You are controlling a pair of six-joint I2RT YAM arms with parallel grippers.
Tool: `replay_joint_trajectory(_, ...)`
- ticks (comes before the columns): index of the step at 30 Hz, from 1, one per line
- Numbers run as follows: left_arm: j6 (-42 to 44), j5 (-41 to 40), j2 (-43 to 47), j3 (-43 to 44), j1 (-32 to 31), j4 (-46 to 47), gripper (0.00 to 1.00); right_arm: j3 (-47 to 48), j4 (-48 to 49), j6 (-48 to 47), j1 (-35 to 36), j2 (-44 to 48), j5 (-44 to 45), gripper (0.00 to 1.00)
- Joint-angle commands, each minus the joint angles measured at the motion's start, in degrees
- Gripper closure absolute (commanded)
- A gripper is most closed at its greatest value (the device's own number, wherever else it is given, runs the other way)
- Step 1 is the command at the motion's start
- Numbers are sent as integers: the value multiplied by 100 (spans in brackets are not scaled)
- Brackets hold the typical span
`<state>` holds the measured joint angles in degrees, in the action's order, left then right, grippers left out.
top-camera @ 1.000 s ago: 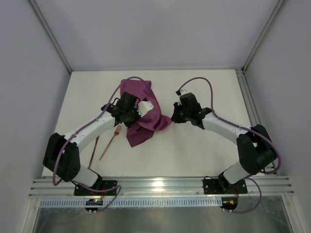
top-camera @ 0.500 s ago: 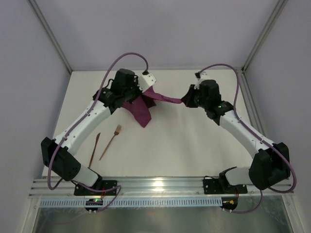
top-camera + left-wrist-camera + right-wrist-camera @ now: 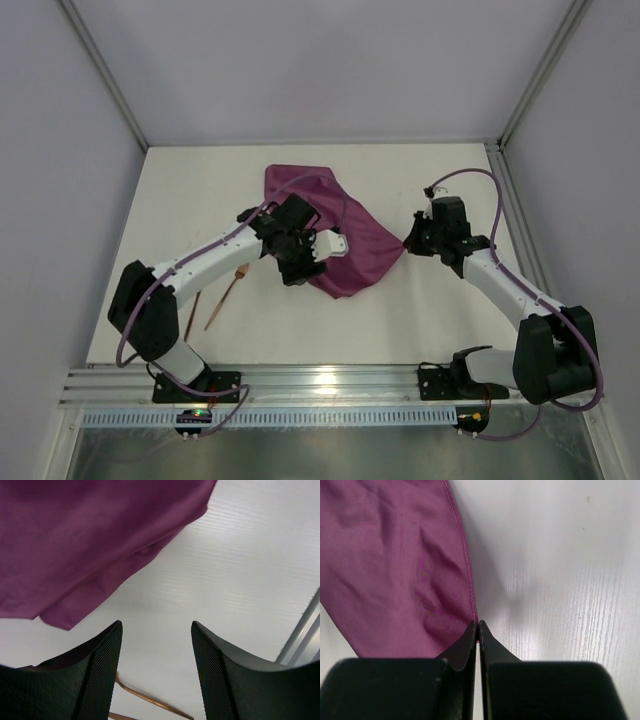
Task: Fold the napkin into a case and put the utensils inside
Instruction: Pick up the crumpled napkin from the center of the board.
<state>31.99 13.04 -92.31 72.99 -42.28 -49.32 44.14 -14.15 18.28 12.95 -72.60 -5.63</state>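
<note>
White table [image 3: 420, 310], faint grain in the surface. Plum napkin [image 3: 365, 250] lies rumpled across the centre, reaching toward the far side, near edge doubled over. Copper fork [image 3: 228, 297] at near left, tines pointing away, apart from the napkin. Second slim copper utensil [image 3: 192, 312] just left of the fork, roughly parallel

Napkin [image 3: 365, 250] now spread wider, left claw [image 3: 156, 624] let go and opened, right claw [image 3: 478, 625] drawn rightward

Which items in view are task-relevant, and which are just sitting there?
Job in hand:
napkin, hem pinched by the right gripper
fork
second copper utensil beside it

Not part of it (fixtures only):
table
aluminium rail
enclosure walls
</note>
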Motion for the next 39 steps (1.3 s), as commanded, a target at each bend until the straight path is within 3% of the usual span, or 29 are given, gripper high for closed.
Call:
replay_joint_trajectory(1, 27, -248, 390, -83, 482, 466, 40, 95, 246, -71, -29, 27, 0, 97)
replay_joint_trajectory(5, 158, -1135, 48, -206, 1247, 1064, 42, 174, 255, -88, -38, -35, -8, 97)
replay_joint_trajectory(9, 272, -1506, -523, -154, 1512, 1416, 44, 235, 255, -71, -47, -35, -17, 97)
replay_joint_trajectory(15, 598, -1321, -885, -382, 1512, 1978, 44, 270, 211, -79, -56, 9, -61, 97)
replay_joint_trajectory(21, 309, -786, -1595, 188, 1670, 1417, 44, 279, 185, -123, -47, 166, -44, 97)
replay_joint_trajectory(29, 176, -66, -1957, 295, 1732, 1109, 46, 306, 158, -141, -47, 202, -26, 97)
replay_joint_trajectory(34, 203, 260, -1984, 207, 1732, 819, 73, 385, 88, -158, -47, 308, 44, 97)
replay_joint_trajectory(37, 177, 287, -1905, 128, 1732, 810, 97, 481, 18, -167, -47, 413, 97, 97)
replay_joint_trajectory(39, 1, 199, -1730, 75, 1732, 888, 100, 612, -87, -176, -56, 518, 123, 97)
